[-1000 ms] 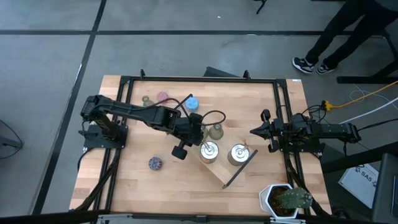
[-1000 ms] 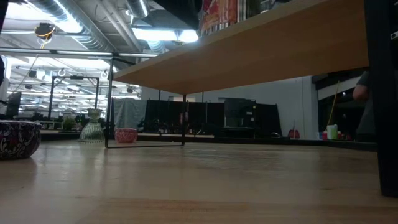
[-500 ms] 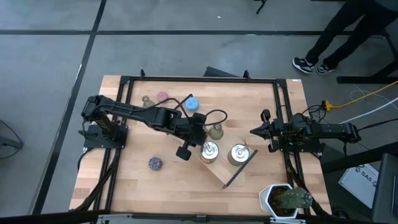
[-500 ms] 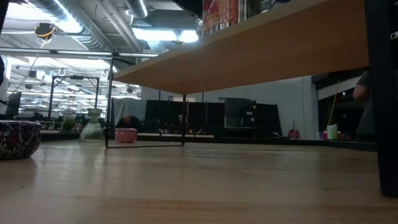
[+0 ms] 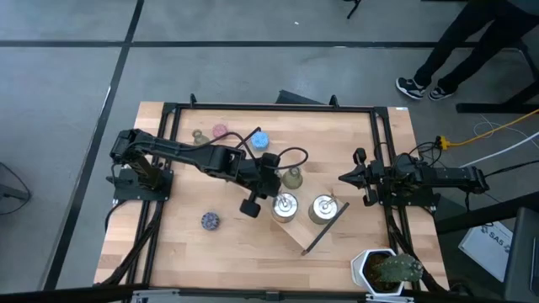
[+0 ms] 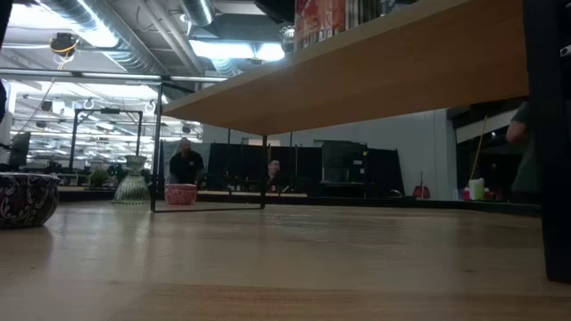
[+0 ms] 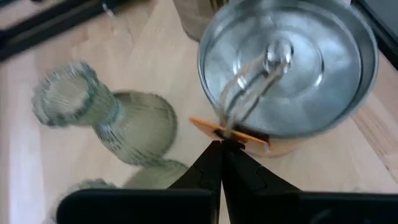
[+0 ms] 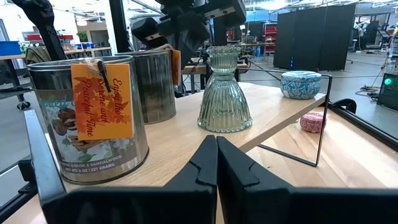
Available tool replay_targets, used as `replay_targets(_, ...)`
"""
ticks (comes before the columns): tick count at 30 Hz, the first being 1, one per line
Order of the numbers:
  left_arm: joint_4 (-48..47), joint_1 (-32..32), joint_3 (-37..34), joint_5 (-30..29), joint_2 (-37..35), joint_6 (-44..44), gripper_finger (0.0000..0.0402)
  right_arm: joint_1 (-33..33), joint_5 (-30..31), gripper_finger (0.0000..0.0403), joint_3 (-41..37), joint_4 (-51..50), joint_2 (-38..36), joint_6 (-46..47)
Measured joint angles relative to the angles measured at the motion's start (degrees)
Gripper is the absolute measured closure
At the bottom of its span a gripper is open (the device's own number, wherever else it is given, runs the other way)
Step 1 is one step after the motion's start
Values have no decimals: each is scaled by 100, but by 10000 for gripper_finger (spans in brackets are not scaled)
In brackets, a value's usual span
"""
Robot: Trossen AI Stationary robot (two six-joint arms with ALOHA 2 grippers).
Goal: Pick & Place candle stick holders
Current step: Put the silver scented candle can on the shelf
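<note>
Two shiny silver holders [image 5: 285, 205] [image 5: 322, 208] stand on the wooden tray [image 5: 305, 237]. My left gripper [image 5: 274, 195] is shut at the rim of the left one [image 7: 286, 68], which bears an orange tag. A green bell-shaped holder [image 5: 292, 178] stands on its base just beyond it [image 7: 127, 121]. Another green holder [image 5: 198, 135], the pink one and the purple one [image 5: 210, 220] stand on the table, the blue one on the far end of the tray. My right gripper [image 5: 344, 178] is shut and empty at the right side. My left gripper has its shut fingertips [image 7: 211, 155] at the orange tag [image 7: 205, 125] on the near side of the silver holder's rim, coming slanting from above. The tag seems pinched only at the fingers' free ends. The holder stands upright on the tray.
A potted plant [image 5: 389, 269] stands at the near right corner. A black metal frame [image 5: 269, 107] runs round the table. The right wrist view shows both silver holders [image 8: 87, 118] [image 8: 152, 84] and the green holder [image 8: 224, 93] on the raised tray. People stand in the room beyond [image 6: 186, 165].
My left gripper has edged a little toward the table's right edge, closer to the silver holder. The holder has shifted slightly the same way.
</note>
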Motion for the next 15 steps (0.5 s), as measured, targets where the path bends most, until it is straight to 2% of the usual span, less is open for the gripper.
replay_targets(7, -162, -37, 0, 106, 0, -257, 400, -2, 0, 402, 0, 2, 0, 0)
replay_targets(15, 192, -83, 0, 262, 0, -262, 400, -1, 0, 402, 0, 0, 0, 0)
